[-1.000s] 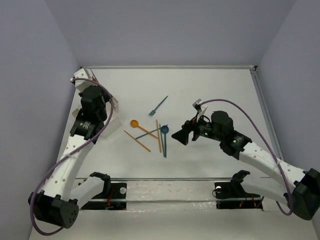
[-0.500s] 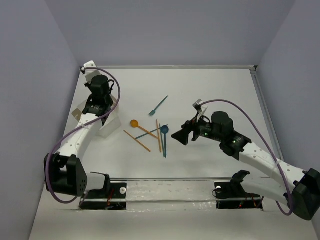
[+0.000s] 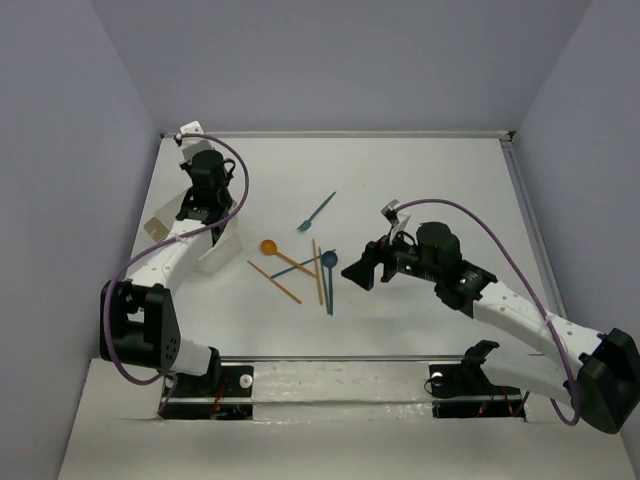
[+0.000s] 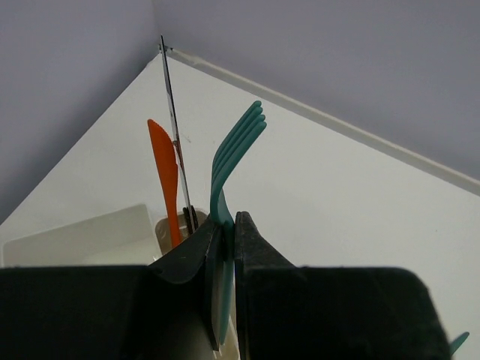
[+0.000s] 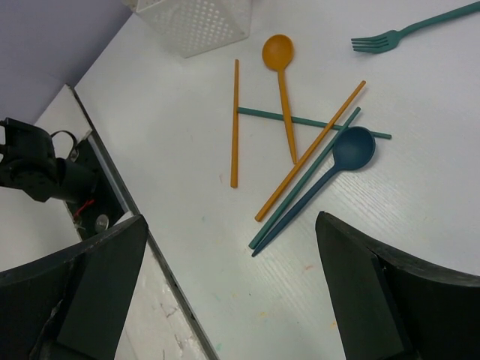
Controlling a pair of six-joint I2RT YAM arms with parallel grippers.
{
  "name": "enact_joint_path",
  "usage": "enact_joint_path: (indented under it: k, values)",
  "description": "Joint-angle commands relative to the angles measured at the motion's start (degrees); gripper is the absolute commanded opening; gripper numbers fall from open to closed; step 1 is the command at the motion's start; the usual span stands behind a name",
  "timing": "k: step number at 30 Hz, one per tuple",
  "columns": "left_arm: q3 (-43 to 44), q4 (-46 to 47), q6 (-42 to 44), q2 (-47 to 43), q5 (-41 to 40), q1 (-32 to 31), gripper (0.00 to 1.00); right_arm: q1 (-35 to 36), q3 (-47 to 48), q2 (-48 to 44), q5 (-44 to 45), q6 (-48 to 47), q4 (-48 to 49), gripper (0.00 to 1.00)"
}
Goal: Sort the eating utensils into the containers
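Note:
My left gripper (image 3: 208, 213) is shut on a teal fork (image 4: 225, 161), tines up, held over the white organiser (image 3: 222, 250) at the left. In the left wrist view an orange knife (image 4: 166, 176) and a dark utensil stand in a compartment (image 4: 97, 236) just behind the fingers (image 4: 259, 247). My right gripper (image 3: 360, 268) is open and empty, hovering right of the loose pile: an orange spoon (image 5: 279, 56), a blue spoon (image 5: 351, 148), two teal sticks (image 5: 304, 191), two orange sticks (image 5: 235, 124) and a second teal fork (image 5: 390, 36).
A raised rim (image 3: 340, 134) runs along the far edge of the table. The arm bases and a metal rail (image 3: 340, 358) line the near edge. Purple walls close in on both sides.
My left arm has swung down and across over the organiser with the teal fork. My right gripper has shifted slightly down. The loose utensils have not moved.

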Motion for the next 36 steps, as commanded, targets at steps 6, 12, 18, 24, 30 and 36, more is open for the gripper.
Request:
enact_joint_path:
  k: [6, 12, 18, 24, 30, 36]
  values:
    - [-3.0, 6.4, 0.8, 1.3, -0.1, 0.3, 0.03, 0.4, 0.9, 0.5, 2.6, -0.5, 2.6, 1.0]
    - [-3.7, 6.5, 0.6, 0.5, 0.7, 0.3, 0.5, 0.4, 1.9, 1.4, 3.8, 0.2, 2.2, 1.0]
    - [-1.0, 4.1, -0.2, -3.0, 2.6, 0.3, 0.86, 0.4, 4.3, 3.9, 6.4, 2.0, 0.1, 1.0]
    - [2.3, -1.4, -2.9, -12.3, 10.5, -0.3, 0.94, 0.4, 9.5, 11.4, 13.2, 4.8, -0.9, 0.97]
    - [0.0, -6.7, -6.8, -25.4, 19.7, -2.8, 0.95, 0.4, 17.1, 22.3, 19.7, 6.7, -1.1, 0.91]
    - [-7.8, -12.6, -8.6, -39.8, 30.9, -3.3, 0.98, 0.4, 27.3, 34.5, 27.4, 5.8, -3.6, 0.85]
